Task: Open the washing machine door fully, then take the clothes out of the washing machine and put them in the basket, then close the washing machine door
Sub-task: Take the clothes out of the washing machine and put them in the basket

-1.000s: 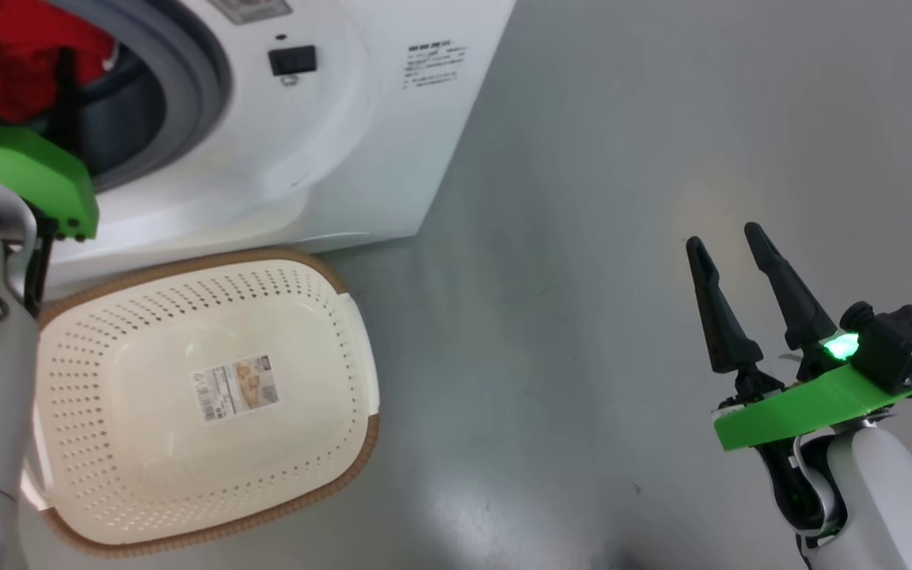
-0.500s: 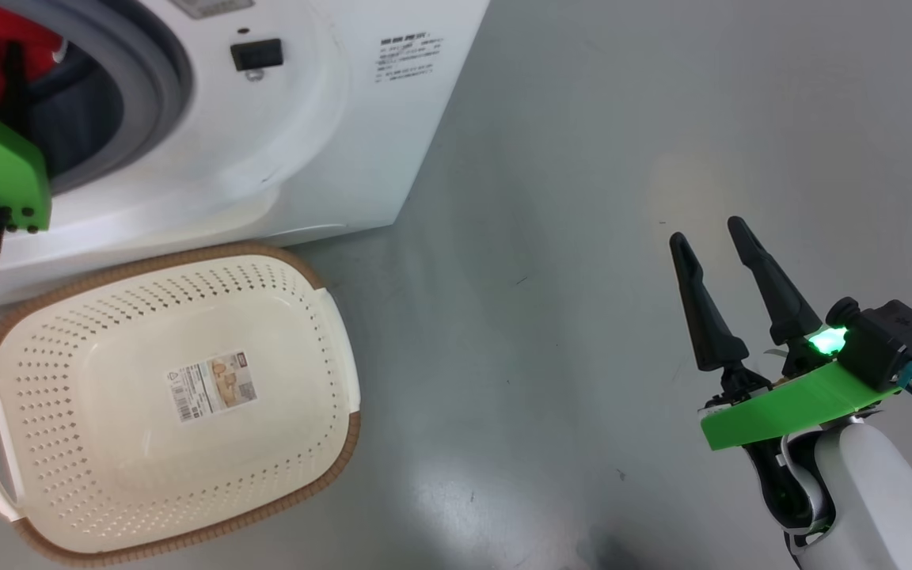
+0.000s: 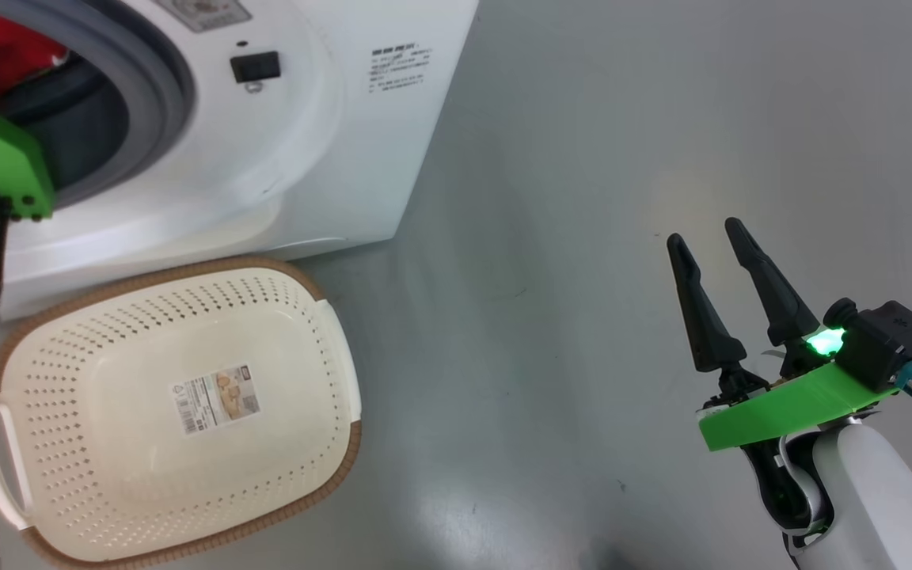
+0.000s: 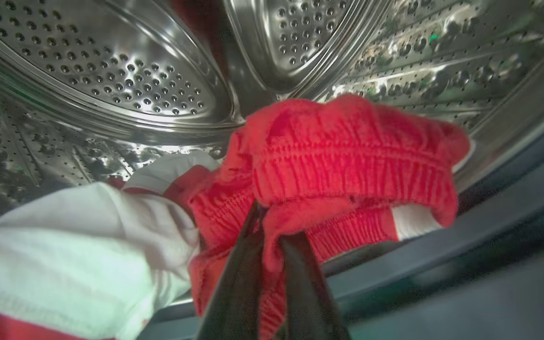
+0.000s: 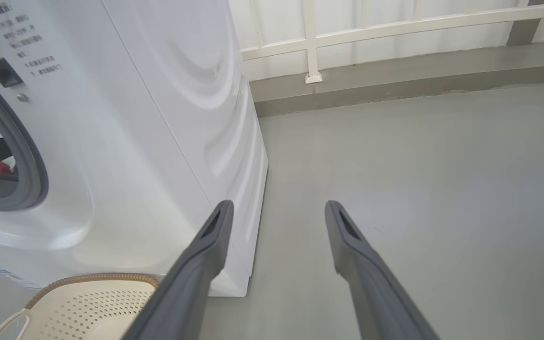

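- Left wrist view: we see the left gripper (image 4: 272,222) inside the steel drum (image 4: 111,71) of the washing machine, its fingers clenched on a fold of the red clothes (image 4: 347,160). The ribbed red band bulges just above the fingertips, and a white part lies to their left.
- Head view: we see the right gripper (image 3: 705,233) over the grey floor (image 3: 567,198), its fingers released and spread, grasping nothing.
- The basket (image 3: 147,275) stands well to the left of those fingers, just before the washing machine (image 3: 305,158), with a paper label (image 3: 214,398) on its bottom.

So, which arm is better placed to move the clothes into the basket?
Left. The left gripper is inside the washing machine, shut on the clothes. The right gripper hangs open above the floor.
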Motion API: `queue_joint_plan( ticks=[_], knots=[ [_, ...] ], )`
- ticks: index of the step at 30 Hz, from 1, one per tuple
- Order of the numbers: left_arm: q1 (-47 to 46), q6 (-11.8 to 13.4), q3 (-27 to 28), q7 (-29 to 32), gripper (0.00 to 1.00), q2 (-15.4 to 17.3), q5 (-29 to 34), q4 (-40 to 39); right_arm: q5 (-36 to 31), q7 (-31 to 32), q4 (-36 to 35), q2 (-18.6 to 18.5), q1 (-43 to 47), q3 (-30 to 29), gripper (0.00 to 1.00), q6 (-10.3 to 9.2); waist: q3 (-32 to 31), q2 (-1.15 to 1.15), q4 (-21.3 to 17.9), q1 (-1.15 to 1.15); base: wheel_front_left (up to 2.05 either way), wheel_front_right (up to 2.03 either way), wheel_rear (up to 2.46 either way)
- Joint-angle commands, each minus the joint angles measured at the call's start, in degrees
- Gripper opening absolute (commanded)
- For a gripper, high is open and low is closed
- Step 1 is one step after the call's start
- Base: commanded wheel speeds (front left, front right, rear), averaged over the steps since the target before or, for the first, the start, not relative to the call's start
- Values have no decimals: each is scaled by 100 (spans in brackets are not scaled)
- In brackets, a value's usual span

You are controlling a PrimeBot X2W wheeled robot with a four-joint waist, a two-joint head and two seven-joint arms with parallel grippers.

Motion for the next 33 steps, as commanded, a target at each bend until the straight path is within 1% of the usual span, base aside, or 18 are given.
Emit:
queue_joint_plan(
  ticks=[1, 9, 14, 21, 26, 33],
  knots=[
    [60, 71, 153, -66, 0, 172, -108, -263, 28, -37, -132, -43, 69, 80, 100, 28, -73, 0, 52, 0, 0, 0, 0],
    [869, 85, 770, -70, 0, -95, -681, -1494, -7, -37, -121, -78, 184, 48, 100, 28, -386, 0, 260, 0, 0, 0, 0],
    [1538, 48, 1305, -70, 0, -346, -976, -2259, -15, -37, -94, -135, 313, 37, 100, 28, -667, 0, 397, 0, 0, 0, 0],
    [2326, -79, 1787, -70, 0, -675, -914, -3151, -26, -37, -80, -196, 523, -11, 100, 28, -999, 0, 562, 0, 0, 0, 0],
    [2787, -168, 2003, -71, 0, -905, -767, -3730, -36, -37, -68, -213, 641, -26, 100, 28, -1176, 0, 640, 0, 0, 0, 0],
    [3224, -241, 2290, -71, 0, -1154, -792, -4505, -32, -37, -71, -247, 724, -50, 100, 28, -1290, 0, 721, 0, 0, 0, 0]
  ],
)
